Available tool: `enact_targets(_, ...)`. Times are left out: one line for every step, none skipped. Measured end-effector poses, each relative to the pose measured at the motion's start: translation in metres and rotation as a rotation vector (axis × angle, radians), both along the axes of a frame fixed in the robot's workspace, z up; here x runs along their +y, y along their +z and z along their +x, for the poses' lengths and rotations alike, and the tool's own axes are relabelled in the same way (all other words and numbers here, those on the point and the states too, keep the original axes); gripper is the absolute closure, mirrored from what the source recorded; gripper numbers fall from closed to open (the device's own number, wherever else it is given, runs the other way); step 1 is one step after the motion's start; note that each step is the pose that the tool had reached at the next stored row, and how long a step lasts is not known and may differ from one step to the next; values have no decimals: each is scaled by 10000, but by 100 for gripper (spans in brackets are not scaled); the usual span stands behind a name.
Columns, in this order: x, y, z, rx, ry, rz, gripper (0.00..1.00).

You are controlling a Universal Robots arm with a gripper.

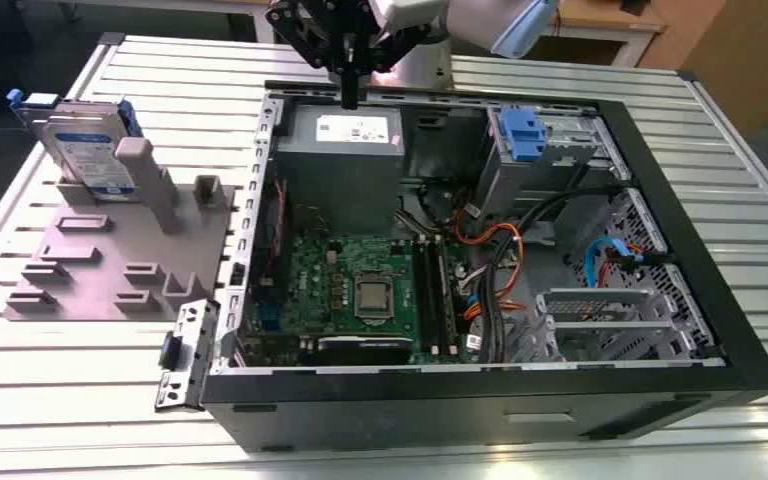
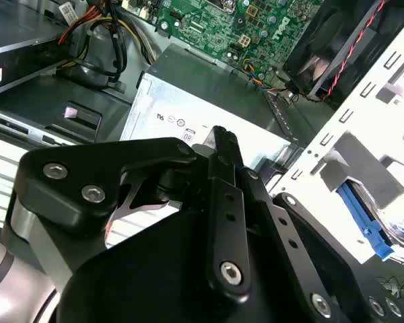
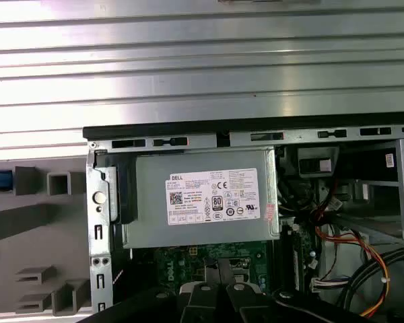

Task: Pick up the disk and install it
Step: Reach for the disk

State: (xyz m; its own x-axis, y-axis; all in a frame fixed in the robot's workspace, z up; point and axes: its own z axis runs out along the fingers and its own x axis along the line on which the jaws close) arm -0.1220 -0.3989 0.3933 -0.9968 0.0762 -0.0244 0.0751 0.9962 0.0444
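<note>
- Disk [image 1: 85, 150] stands on edge in a grey holder [image 1: 104, 270] on the slatted worktop [image 1: 91, 400], outside the open computer case [image 1: 491, 395], toward the exterior view's left.
- Handling, as a judgement: a rigid metal body, dense for its size, with smooth faces that could slip. It is likely sensitive to knocks, so it should be set down gently.
- Hold, as a judgement: the upper part rises free of the holder, so pinching across the two flat faces there looks soundest. The blue plastic rails along the edges look more likely to flex than the body.
- End effector [image 1: 351, 98] is clenched with nothing between its fingers, the tips meeting in the second wrist view [image 2: 221, 134].
- Pose: the arm reaches in from the far side of the case, fingers pointing straight down over the power supply [image 1: 344, 150] by the rear wall, well apart from the disk.
</note>
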Motion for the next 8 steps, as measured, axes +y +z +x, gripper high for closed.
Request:
enact_targets(0, 0, 0, 0, 0, 0, 89)
enact_targets(0, 0, 0, 0, 0, 0, 89)
enact_targets(0, 0, 0, 0, 0, 0, 89)
enact_targets(0, 0, 0, 0, 0, 0, 89)
enact_targets(0, 0, 0, 0, 0, 0, 89)
enact_targets(0, 0, 0, 0, 0, 0, 89)
enact_targets(0, 0, 0, 0, 0, 0, 89)
enact_targets(0, 0, 0, 0, 0, 0, 89)
